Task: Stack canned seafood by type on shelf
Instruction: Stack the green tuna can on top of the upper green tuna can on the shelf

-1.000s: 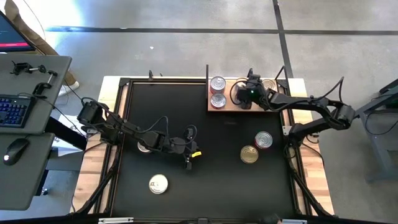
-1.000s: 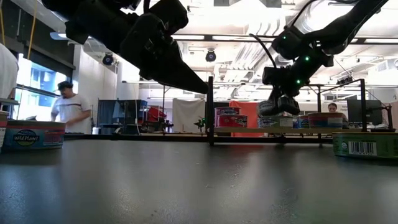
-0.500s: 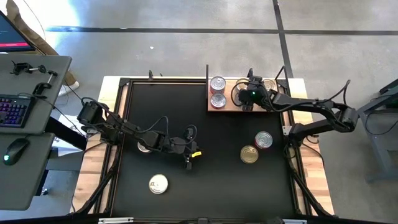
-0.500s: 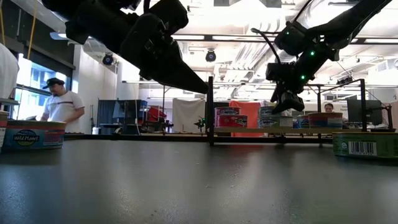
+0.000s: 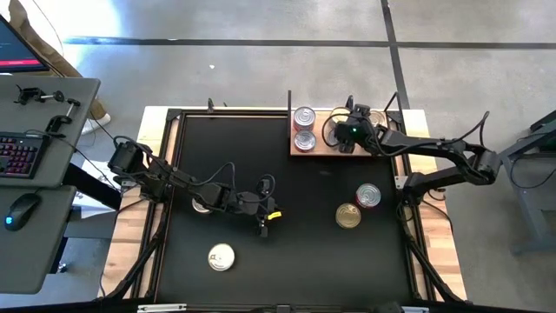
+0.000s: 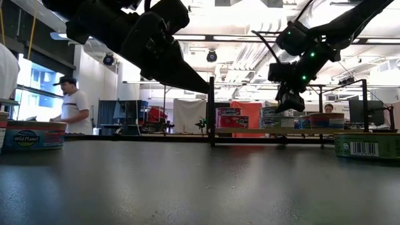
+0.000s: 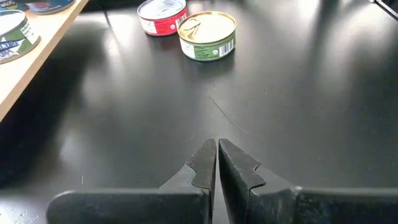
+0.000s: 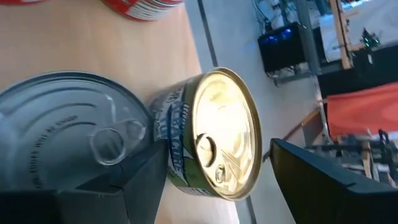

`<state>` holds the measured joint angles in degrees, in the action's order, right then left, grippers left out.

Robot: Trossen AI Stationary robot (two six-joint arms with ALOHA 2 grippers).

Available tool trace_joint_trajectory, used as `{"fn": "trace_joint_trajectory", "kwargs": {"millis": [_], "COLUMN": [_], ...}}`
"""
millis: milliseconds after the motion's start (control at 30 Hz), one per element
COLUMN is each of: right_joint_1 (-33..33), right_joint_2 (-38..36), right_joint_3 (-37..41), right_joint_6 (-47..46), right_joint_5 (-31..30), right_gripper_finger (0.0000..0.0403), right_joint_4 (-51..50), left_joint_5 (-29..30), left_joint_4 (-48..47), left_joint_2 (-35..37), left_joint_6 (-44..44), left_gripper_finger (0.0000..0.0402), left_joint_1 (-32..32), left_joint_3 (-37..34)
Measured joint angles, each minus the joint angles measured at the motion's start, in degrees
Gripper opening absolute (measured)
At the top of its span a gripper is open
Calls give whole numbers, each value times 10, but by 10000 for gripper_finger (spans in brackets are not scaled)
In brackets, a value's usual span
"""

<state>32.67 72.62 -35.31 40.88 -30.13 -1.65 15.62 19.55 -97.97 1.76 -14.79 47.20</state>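
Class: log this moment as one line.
left gripper: shut, idle over mat | right gripper: open above gold can on shelf

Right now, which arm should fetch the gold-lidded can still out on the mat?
Probably the right: its hand hangs open over the shelf, with the gold-lidded can on its side of the mat. The left hand is shut, mid-mat.
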Motion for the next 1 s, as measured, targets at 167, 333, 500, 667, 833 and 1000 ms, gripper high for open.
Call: {"fn": "trace_joint_trajectory", "kwargs": {"millis": [167, 333, 500, 667, 833, 1000], "right_joint_1": [14, 31, 34, 34, 34, 35], "right_joint_2": [0, 0, 0, 0, 0, 1], "right_joint_3": [0, 0, 0, 0, 0, 0], "right_joint_6": [-19, -50, -62, -90, -90, -90], "right_joint_5": [-14, -12, -10, -8, -9, -11], "right_gripper_finger": [272, 272, 272, 272, 272, 272], "right_joint_4": [2, 2, 2, 2, 10, 41], "left_joint_5": [0, 0, 0, 0, 0, 0], "left_joint_4": [0, 1, 1, 1, 1, 10], "left_joint_2": [0, 0, 0, 0, 0, 0], "left_joint_6": [1, 1, 1, 2, 2, -3], "left_gripper_finger": [12, 12, 12, 12, 12, 12], "left_joint_1": [0, 0, 0, 0, 0, 0], "left_joint_3": [0, 0, 0, 0, 0, 0]}}
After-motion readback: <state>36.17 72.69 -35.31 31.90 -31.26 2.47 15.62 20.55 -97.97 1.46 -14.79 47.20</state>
